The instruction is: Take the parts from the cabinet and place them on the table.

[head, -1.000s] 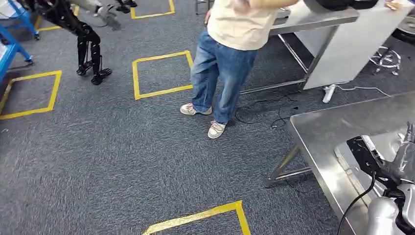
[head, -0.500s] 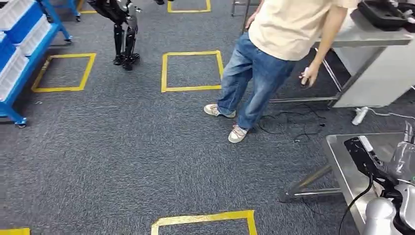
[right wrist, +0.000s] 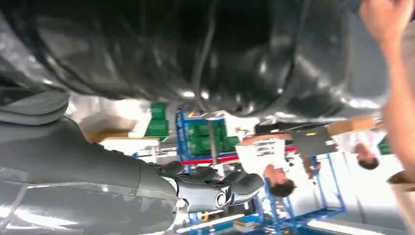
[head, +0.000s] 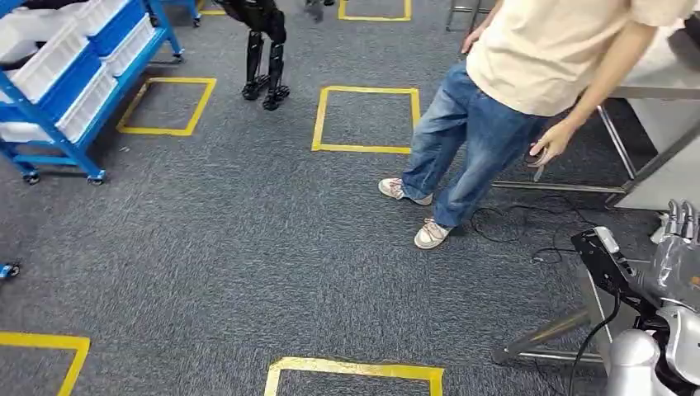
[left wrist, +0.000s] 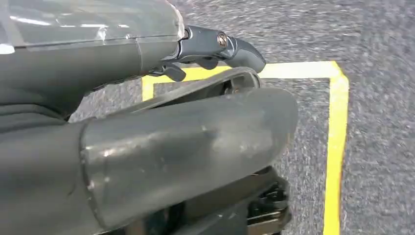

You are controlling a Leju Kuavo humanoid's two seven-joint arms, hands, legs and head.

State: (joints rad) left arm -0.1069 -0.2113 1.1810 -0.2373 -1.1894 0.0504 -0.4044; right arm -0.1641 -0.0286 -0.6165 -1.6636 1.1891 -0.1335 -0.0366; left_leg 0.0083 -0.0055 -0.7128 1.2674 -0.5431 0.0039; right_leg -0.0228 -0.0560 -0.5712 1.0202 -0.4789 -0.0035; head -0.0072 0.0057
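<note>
The robot's right hand [head: 681,247], grey under a clear plastic wrap, is raised at the near right with its fingers straight up and apart. It holds nothing, and I'd judge it is kept high so it stays clear while the robot is on its feet. A black camera bracket [head: 607,260] juts from that wrist. In the right wrist view a dark, shiny mass hangs over the hand; I can't tell what it is.

The left hand [left wrist: 195,127] hangs low over the grey carpet [head: 206,247]. Its thick thumb and dark fingers are parted and empty, and a yellow tape square [left wrist: 337,127] on the floor shows between and past them.

Just beside the right arm, one slanted leg of the steel desk [head: 545,334] shows at the near right. That looks like where the parts are meant to go.

The blue wheeled cabinet with white bins [head: 74,78] stands at the far left, well apart from both hands. Any parts in the bins are too small to make out, so nothing has been fetched yet, and the robot must get over there first.

A person in a cream shirt and blue jeans [head: 495,107] stands at the far right, leaning toward another desk. A second robot's black legs [head: 264,70] stand at the far middle beside the taped squares
</note>
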